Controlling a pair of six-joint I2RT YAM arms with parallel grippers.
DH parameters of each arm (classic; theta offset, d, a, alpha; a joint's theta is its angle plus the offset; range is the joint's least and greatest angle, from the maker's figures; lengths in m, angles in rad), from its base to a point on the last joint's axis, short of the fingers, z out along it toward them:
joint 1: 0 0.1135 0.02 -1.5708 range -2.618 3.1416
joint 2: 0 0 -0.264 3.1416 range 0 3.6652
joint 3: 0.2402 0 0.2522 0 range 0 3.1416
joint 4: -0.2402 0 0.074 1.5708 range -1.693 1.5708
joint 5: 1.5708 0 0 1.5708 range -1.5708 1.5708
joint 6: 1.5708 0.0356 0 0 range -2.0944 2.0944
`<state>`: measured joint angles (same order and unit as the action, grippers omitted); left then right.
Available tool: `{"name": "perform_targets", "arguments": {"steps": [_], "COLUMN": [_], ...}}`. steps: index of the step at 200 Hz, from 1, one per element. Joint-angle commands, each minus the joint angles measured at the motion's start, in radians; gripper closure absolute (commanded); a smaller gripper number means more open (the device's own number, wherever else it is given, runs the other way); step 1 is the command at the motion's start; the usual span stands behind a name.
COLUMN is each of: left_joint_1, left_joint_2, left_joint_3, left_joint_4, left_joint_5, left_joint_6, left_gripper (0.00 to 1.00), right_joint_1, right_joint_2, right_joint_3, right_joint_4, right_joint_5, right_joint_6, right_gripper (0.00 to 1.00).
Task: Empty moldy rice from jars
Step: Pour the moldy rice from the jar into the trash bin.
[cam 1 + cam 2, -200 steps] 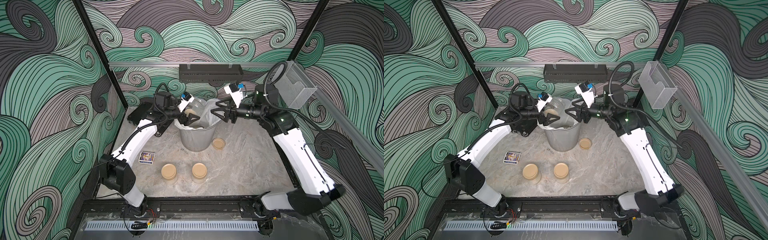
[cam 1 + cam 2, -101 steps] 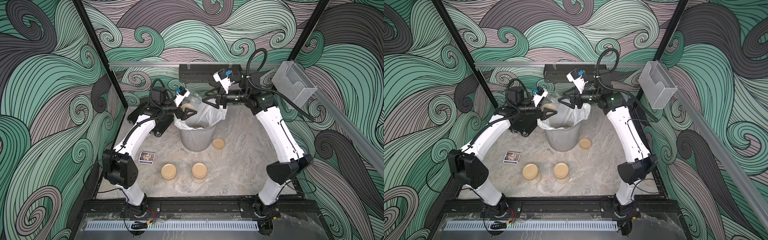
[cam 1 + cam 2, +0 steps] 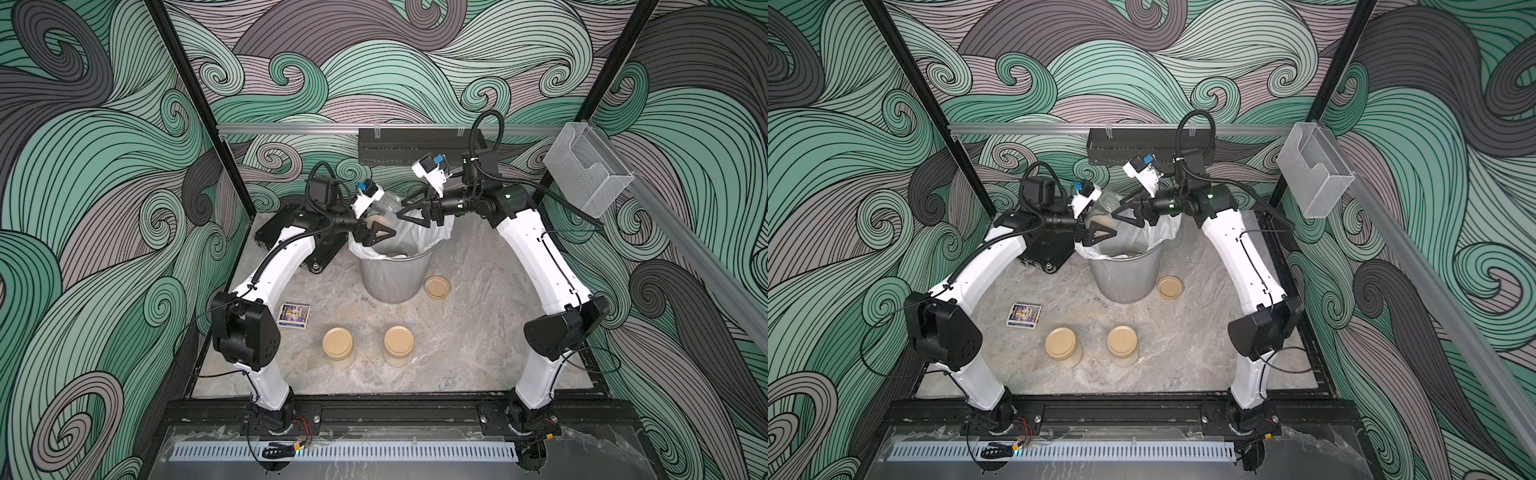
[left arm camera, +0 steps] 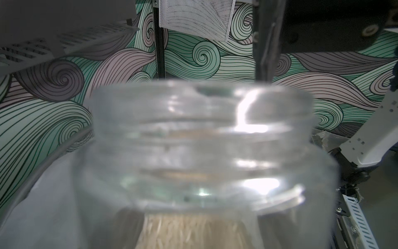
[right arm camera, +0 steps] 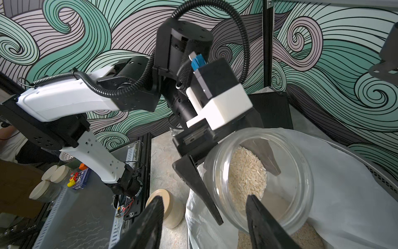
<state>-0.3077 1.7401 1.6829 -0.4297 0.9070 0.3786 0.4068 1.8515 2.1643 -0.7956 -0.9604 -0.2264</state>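
- Where the grey marbled tabletop [image 3: 478, 340] fills the lower middle of both top views, we see it closed in by walls [image 3: 124, 174] printed with green, mauve and grey swirls.
- Black posts [image 3: 195, 104] rise at the upper left and upper right. A silver rail [image 3: 291, 128] crosses the back between them and carries a black tray [image 3: 415, 145] at upper centre.
- A white mesh holder [image 3: 586, 178] hangs at the right of the frame.
- Along the lower edge we find a black base rail [image 3: 395, 413] and, below it, a white slotted strip [image 3: 345, 451].
- A mesh wastebasket [image 3: 390, 282] with a white liner [image 3: 438, 232] stands at the centre back of the tabletop.
- The left gripper [image 3: 382, 222] is clamped on the open jar [image 3: 384, 205], which it holds tilted above the wastebasket's left rim.
- In the right wrist view we see rice [image 5: 247, 172] heaped against the jar's lower wall. More grains lie at the bottom of the liner.
- The right gripper [image 3: 402, 209] hovers just right of the jar, above the liner, with its jaws well apart and nothing between them.
- A loose tan lid [image 3: 436, 286] lies just right of the wastebasket's foot.
- Two lidded jars [image 3: 338, 341] stand side by side, not touching, at lower centre.
- A small printed box [image 3: 294, 314] lies to their upper left.
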Motion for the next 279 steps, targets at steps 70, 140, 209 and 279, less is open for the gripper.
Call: {"name": "perform_targets", "arguments": {"steps": [70, 140, 209, 279], "left_joint_1": [-0.076, -0.073, -0.072, -0.07], "left_joint_2": [0.04, 0.038, 0.045, -0.048], "left_joint_3": [0.132, 0.148, 0.206, 0.085], "left_joint_4": [-0.139, -0.058, -0.063, -0.016], "left_joint_5": [-0.014, -0.032, -0.023, -0.172], "left_joint_6": [0.117, 0.102, 0.131, 0.134], "left_gripper": [0.69, 0.69, 0.62, 0.02], "right_joint_1": [0.015, 0.01, 0.043, 0.044], "right_joint_2": [0.026, 0.054, 0.122, 0.14], "right_joint_3": [-0.024, 0.027, 0.097, 0.139], "right_joint_4": [-0.071, -0.119, -0.148, -0.138], "right_joint_5": [0.084, -0.01, 0.031, 0.08], "right_joint_6": [-0.103, -0.058, -0.067, -0.021], "right_gripper": [0.42, 0.51, 0.81, 1.0]}}
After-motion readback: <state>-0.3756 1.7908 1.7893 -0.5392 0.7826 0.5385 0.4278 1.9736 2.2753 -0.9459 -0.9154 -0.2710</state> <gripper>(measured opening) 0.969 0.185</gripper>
